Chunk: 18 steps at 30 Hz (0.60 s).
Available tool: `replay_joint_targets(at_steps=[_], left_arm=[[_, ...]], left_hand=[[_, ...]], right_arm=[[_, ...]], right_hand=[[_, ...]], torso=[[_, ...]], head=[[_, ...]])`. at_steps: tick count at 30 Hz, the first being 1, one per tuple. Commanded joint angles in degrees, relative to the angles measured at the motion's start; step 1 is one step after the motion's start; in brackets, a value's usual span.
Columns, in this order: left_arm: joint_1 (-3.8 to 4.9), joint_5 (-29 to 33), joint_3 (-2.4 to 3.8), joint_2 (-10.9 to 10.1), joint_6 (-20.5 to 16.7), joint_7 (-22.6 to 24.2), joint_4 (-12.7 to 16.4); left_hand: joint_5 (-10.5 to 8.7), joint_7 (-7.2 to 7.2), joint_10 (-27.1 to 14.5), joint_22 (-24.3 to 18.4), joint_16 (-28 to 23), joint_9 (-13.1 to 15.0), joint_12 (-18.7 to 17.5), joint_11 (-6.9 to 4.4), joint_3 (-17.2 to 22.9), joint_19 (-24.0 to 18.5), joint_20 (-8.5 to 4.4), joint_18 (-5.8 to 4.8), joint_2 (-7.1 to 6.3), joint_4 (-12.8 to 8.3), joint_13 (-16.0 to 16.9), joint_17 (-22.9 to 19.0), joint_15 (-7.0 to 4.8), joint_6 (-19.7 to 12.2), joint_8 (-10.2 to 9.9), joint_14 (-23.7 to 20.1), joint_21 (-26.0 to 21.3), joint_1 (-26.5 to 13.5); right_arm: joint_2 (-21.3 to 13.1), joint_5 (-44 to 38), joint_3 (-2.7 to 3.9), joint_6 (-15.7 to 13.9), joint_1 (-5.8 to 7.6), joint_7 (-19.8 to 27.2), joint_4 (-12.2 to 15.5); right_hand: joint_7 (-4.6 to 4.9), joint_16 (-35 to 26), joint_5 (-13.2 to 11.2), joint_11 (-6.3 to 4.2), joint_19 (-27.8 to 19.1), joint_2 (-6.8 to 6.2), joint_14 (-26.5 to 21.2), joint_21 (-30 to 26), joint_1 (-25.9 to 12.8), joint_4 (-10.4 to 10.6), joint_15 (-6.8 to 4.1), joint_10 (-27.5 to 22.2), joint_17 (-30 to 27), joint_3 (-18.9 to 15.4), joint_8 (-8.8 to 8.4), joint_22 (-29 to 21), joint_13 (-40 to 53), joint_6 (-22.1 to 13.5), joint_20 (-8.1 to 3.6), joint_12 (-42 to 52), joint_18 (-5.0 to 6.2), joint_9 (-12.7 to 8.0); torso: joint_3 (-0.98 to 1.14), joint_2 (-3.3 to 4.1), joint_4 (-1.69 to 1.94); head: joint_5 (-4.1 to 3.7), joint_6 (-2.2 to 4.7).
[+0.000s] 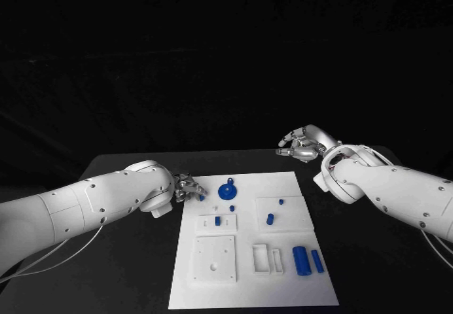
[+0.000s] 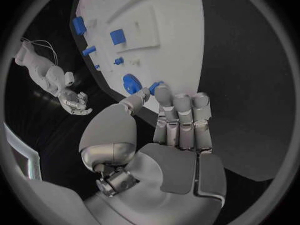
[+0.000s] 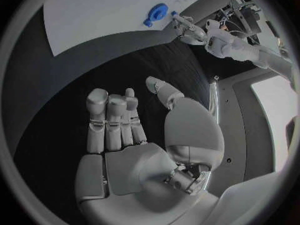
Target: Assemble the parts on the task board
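The white task board [image 1: 253, 288] lies in the middle of the table. On its far part sits a blue round disc [image 1: 228, 191] [image 2: 130, 82] [image 3: 157, 10], with small blue pegs [image 1: 270, 218] nearer. Two blue cylinders [image 1: 302, 260] lie at the near right. My left hand [image 1: 186, 188] [image 2: 175, 130] is at the board's far left corner, its thumb and a fingertip at a small blue part [image 1: 201, 196] [image 2: 155, 86]; I cannot tell if they pinch it. My right hand [image 1: 304, 145] [image 3: 125, 130] hovers beyond the far right corner, fingers loosely bent, holding nothing.
White raised fixtures stand on the board: a square plate [image 1: 215, 260] at the near left and narrow slotted frames [image 1: 267, 257] beside it. Black table [image 1: 123, 268] surrounds the board on both sides.
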Motion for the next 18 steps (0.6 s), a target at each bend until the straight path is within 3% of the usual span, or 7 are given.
replay_joint_targets(at_steps=[1,9,18], left_arm=[[-0.19,0.62,-0.10,0.05,1.25,0.51,0.14],[-0.23,0.63,-0.09,-0.33,1.16,0.46,0.07],[-0.37,0.97,-0.09,-1.02,1.04,0.50,0.31]], left_hand=[[1.31,0.14,-0.14,0.12,0.34,0.03,-0.34,0.09,1.57,-0.14,-7.33,-0.98,2.28,-2.31,0.08,-0.14,-0.30,0.11,0.33,0.02,-0.31,1.31],[6.01,0.33,-0.21,0.36,0.48,-0.33,-0.47,0.28,2.33,-0.05,-7.27,-1.26,4.56,-5.28,0.19,-0.41,-0.15,-0.29,0.00,-0.07,-0.47,0.75],[7.50,0.41,-0.20,0.46,0.55,-0.54,-0.51,0.34,2.84,0.06,-7.29,-1.33,5.43,-6.25,0.24,-0.56,-0.10,-0.46,-0.23,-0.07,-0.59,0.18]], right_arm=[[0.03,-0.13,0.02,0.71,-0.03,0.55,0.02],[0.00,0.03,0.02,0.80,-0.03,0.59,0.00],[-0.11,0.06,0.02,0.80,-0.09,0.66,-0.02]], right_hand=[[0.48,-0.18,0.27,-0.11,-0.08,0.42,0.08,-0.20,-0.14,-0.12,-0.25,-0.45,0.06,-0.27,-0.23,0.09,-0.09,0.00,-0.22,0.13,4.86,0.07],[0.48,-0.18,0.28,-0.11,-0.07,0.44,0.09,-0.20,-0.19,-0.09,-0.25,-0.45,0.07,-0.29,-0.24,0.10,-0.10,0.00,-0.22,0.14,4.86,0.08],[0.48,-0.19,0.28,-0.11,-0.07,0.45,0.09,-0.21,-0.23,-0.08,-0.24,-0.45,0.08,-0.30,-0.25,0.11,-0.11,0.00,-0.21,0.15,4.86,0.08]], torso=[[0.00,-0.01,0.00],[0.02,-0.02,0.01],[-0.03,-0.03,0.03]], head=[[0.01,-0.01],[0.13,-0.09],[0.22,-0.09]])
